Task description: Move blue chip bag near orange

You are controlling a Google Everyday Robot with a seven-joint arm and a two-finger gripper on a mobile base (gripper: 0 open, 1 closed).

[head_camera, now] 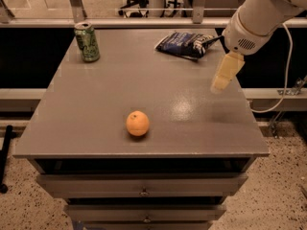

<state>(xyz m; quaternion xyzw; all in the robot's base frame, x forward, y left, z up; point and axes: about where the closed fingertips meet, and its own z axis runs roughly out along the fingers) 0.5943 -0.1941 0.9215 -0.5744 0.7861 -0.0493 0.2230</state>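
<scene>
The blue chip bag [186,44] lies crinkled at the far right of the grey table top [96,114]. The orange [137,123] sits near the table's front, a little left of the middle. My gripper [223,75] hangs above the table's right side, in front of and to the right of the bag and not touching it. It holds nothing that I can see. The white arm [261,13] comes in from the upper right.
A green drink can [87,41] stands upright at the far left corner. The table has drawers [144,188] below its front edge. A rail and glass panel run behind it. A cable [287,71] hangs at the right.
</scene>
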